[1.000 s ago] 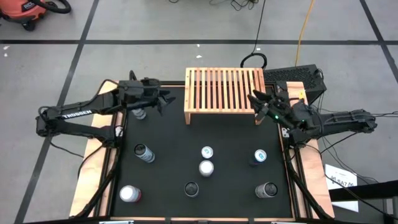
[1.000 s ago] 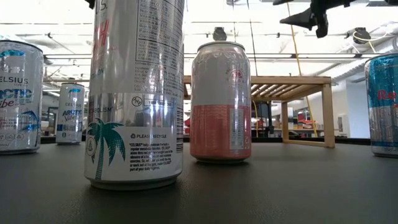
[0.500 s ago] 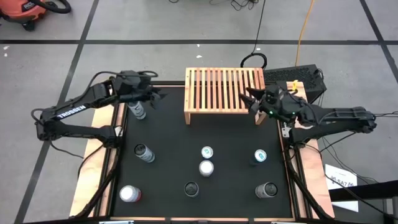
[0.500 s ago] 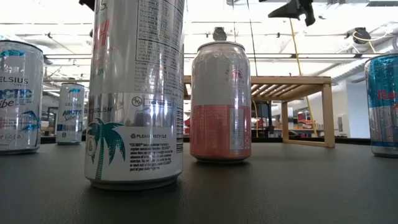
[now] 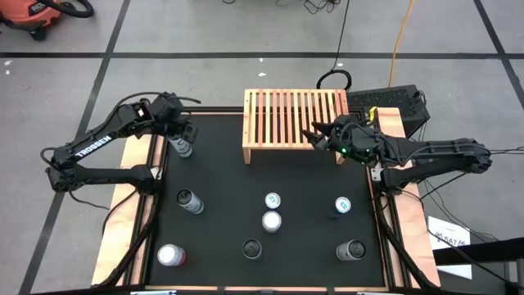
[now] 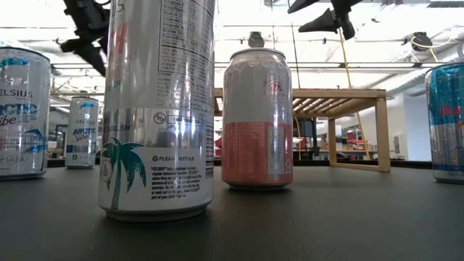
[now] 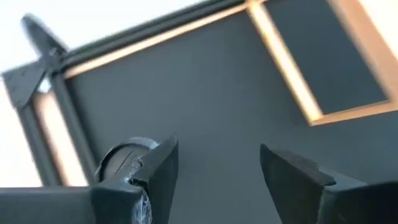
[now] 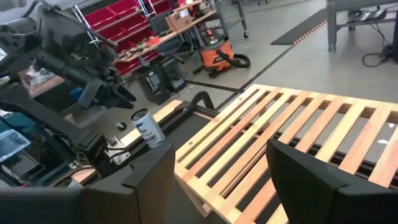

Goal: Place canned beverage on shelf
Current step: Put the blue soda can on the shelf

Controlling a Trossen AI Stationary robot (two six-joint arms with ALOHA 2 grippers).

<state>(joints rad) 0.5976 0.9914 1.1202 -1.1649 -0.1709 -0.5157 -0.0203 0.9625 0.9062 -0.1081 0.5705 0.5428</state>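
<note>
can [image 7: 122, 163] half hidden behind left tool [image 7: 217, 165]

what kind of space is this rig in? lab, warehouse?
Looks like a workshop or robotics lab, not a warehouse aisle. The right wrist view shows racks of red parts bins and an orange shop vacuum; the high view shows a grey floor marked with black tape lines around the table.
</note>
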